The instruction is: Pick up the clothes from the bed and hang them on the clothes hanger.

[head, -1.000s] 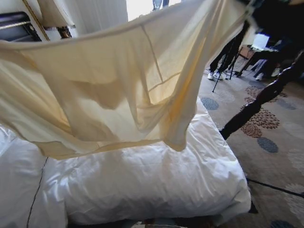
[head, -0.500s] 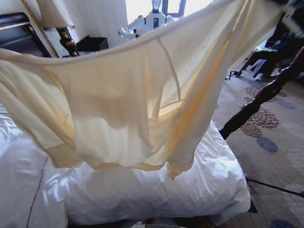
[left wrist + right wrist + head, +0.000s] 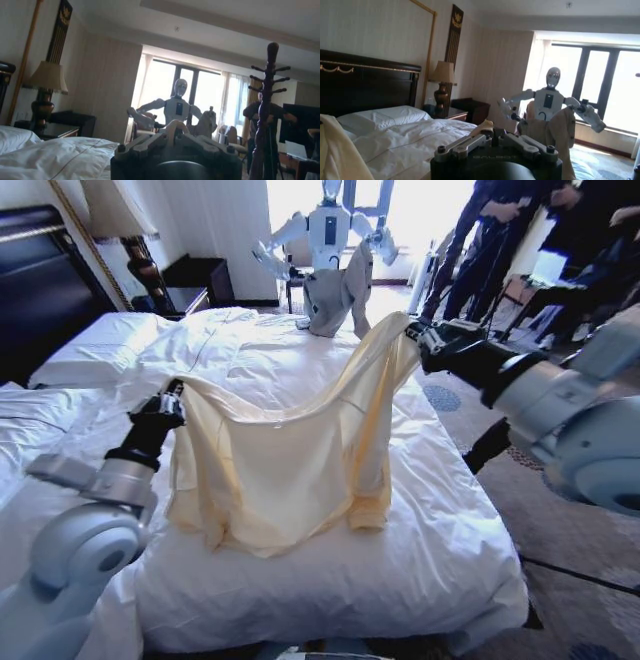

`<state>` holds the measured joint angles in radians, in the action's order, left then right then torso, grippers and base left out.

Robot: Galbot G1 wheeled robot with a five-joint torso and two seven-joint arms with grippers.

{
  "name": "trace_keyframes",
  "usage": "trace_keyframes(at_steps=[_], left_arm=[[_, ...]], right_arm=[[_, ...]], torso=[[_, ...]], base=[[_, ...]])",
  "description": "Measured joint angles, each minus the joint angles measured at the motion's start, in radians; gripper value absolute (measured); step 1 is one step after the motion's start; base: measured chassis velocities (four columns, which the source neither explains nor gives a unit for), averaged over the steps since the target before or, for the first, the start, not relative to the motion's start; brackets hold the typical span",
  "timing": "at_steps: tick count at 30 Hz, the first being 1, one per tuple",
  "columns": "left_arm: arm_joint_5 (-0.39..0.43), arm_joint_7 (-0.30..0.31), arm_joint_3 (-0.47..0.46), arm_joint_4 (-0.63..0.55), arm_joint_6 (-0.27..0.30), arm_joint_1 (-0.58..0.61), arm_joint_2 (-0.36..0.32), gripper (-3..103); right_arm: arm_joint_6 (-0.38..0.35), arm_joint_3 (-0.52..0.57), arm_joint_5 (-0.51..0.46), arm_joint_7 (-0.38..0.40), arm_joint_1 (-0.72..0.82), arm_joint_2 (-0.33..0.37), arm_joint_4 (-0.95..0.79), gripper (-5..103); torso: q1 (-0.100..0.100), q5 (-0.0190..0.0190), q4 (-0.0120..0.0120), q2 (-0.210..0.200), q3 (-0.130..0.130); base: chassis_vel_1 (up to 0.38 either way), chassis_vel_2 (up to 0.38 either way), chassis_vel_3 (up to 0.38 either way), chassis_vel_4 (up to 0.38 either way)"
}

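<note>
Top (image 3: 270, 465) spread above bed (image 3: 330, 580), left gripper (image 3: 168, 405) pinching its left edge, right gripper (image 3: 418, 340) pinching its raised right edge.

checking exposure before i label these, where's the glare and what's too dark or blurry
Head view: the window behind the far robot blows out white; the top and bed are evenly lit, and the near arms look soft at the frame edges. Left wrist view: backlit, so the gripper and coat stand are nearly silhouettes. Right wrist view: bright window, dark headboard, soft gripper.
</note>
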<state>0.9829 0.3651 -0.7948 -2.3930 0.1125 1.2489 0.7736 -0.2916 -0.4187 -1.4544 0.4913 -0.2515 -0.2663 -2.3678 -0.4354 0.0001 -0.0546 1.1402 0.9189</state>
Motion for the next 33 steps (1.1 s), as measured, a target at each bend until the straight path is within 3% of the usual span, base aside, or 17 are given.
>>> trace_keyframes(at_steps=[7, 11, 12, 14, 15, 18, 19, 21, 22, 27, 29, 33], left_arm=[[0.021, -0.002, -0.083, -0.022, 0.002, 0.022, -0.019, 2], [0.125, 0.0, -0.271, -0.098, 0.02, 0.089, -0.048, 2], [0.125, 0.0, -0.271, -0.098, 0.02, 0.089, -0.048, 2], [0.222, 0.004, -0.401, -0.107, 0.036, 0.122, -0.069, 2], [0.222, 0.004, -0.401, -0.107, 0.036, 0.122, -0.069, 2], [0.349, 0.017, -0.577, -0.109, 0.064, 0.161, -0.092, 2], [0.349, 0.017, -0.577, -0.109, 0.064, 0.161, -0.092, 2], [0.381, 0.023, -0.603, -0.109, 0.076, 0.151, -0.109, 2], [0.394, 0.023, -0.613, -0.11, 0.085, 0.148, -0.114, 2], [0.421, 0.023, -0.681, -0.11, 0.1, 0.171, -0.106, 2], [0.448, 0.023, -0.744, -0.109, 0.106, 0.191, -0.099, 2], [0.459, 0.022, -0.795, -0.109, 0.11, 0.207, -0.099, 2]], right_arm=[[0.005, 0.033, -0.033, -0.001, -0.041, 0.011, -0.006, 0], [0.006, 0.107, -0.114, -0.019, -0.1, 0.048, -0.024, 0], [0.006, 0.107, -0.114, -0.019, -0.1, 0.048, -0.024, 0], [0.005, 0.173, -0.184, -0.034, -0.116, 0.083, -0.046, 0], [0.005, 0.173, -0.184, -0.034, -0.116, 0.083, -0.046, 0], [0.002, 0.282, -0.319, -0.066, -0.129, 0.185, -0.093, 0], [0.002, 0.282, -0.319, -0.066, -0.129, 0.185, -0.093, 0], [-0.002, 0.393, -0.434, -0.097, -0.125, 0.311, -0.122, 0], [-0.001, 0.442, -0.48, -0.113, -0.124, 0.369, -0.129, 0], [0.002, 0.517, -0.549, -0.153, -0.119, 0.447, -0.129, 0], [0.007, 0.561, -0.592, -0.186, -0.111, 0.49, -0.125, 0], [0.01, 0.581, -0.622, -0.189, -0.109, 0.5, -0.133, 0]], torso=[[0.001, -0.0009, 0.0003, 0.0, 0.0], [0.001, -0.0005, 0.0004, 0.0, 0.0], [0.001, -0.0005, 0.0004, 0.0, 0.0], [0.001, -0.0003, 0.0003, 0.0, 0.0], [0.001, -0.0003, 0.0003, 0.0, 0.0], [0.001, -0.0005, 0.0007, 0.0, -0.001], [0.001, -0.0005, 0.0007, 0.0, -0.001], [0.001, -0.0006, 0.001, 0.0, -0.001], [0.001, -0.0006, -0.0012, 0.0, -0.001], [0.001, 0.0, -0.0011, 0.0, -0.001], [0.001, -0.0007, 0.0009, 0.0, -0.001], [0.001, -0.0013, 0.0001, 0.0, -0.001]], base=[[0.0, 0.0, 0.0, 0.0], [0.0, 0.0, 0.0, 0.0], [0.0, 0.0, 0.0, 0.0], [0.0, 0.0, 0.0, 0.0], [0.0, 0.0, 0.0, 0.0], [0.0, 0.0, 0.0, 0.0], [0.0, 0.0, 0.0, 0.0], [0.0, 0.0, 0.0, 0.0], [0.0, 0.0, 0.0, 0.0], [0.0, 0.0, 0.0, 0.0], [0.0, 0.0, 0.0, 0.0], [0.0, 0.0, 0.0, 0.0]])
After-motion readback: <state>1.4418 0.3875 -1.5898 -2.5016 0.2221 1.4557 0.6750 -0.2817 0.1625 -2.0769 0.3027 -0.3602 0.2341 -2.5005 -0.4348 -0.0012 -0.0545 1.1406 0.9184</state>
